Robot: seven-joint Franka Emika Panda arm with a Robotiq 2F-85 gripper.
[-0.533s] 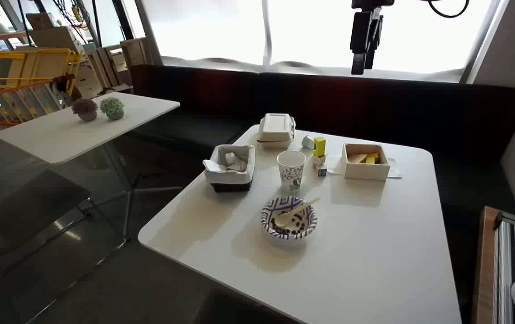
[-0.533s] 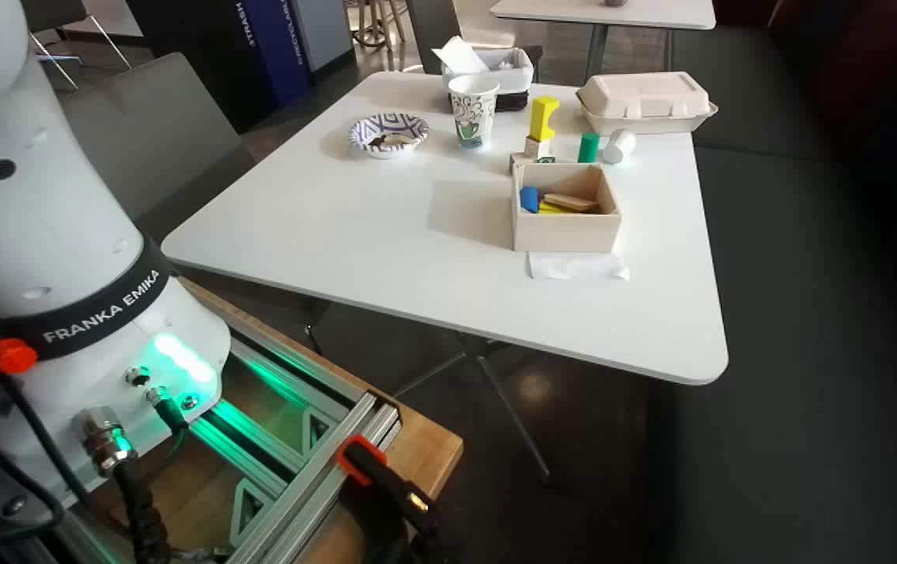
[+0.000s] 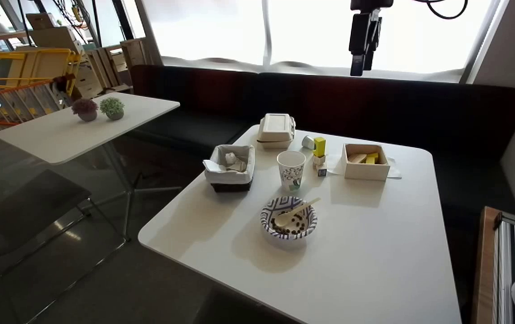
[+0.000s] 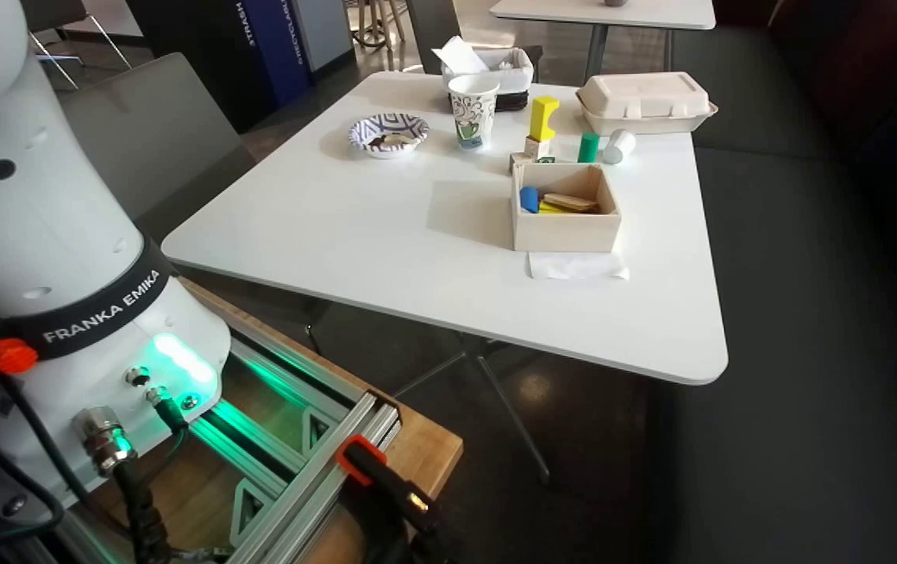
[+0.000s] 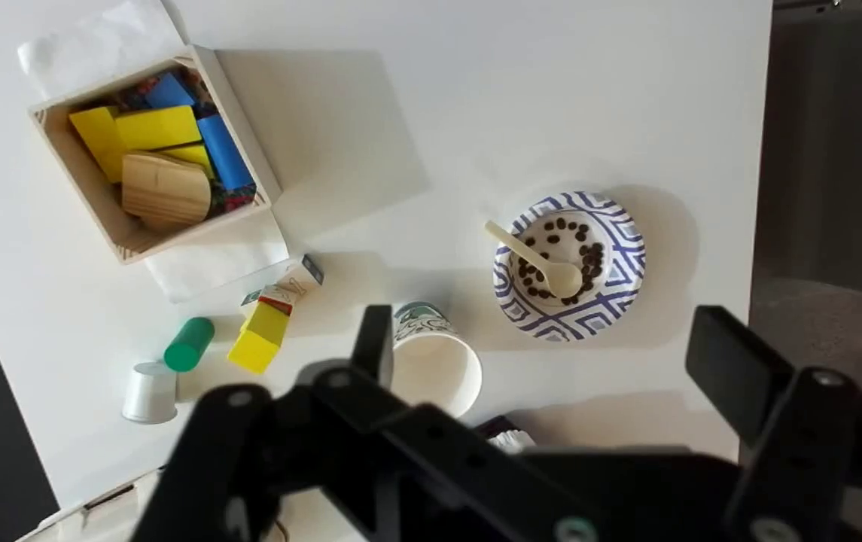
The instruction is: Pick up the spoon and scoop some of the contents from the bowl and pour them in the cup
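Pincer (image 5: 547, 354) is shifted only slightly; jaws are spread wide with nothing held. Well below it, the spoon (image 5: 543, 261) is left undisturbed in the bowl (image 5: 628, 256), so pickup is judged not yet begun.

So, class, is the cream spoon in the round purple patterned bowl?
In: the spoon head rests among dark bits, handle crossing the rim.

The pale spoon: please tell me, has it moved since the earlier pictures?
No. In an exterior view, the spoon shows no shift against the white table.
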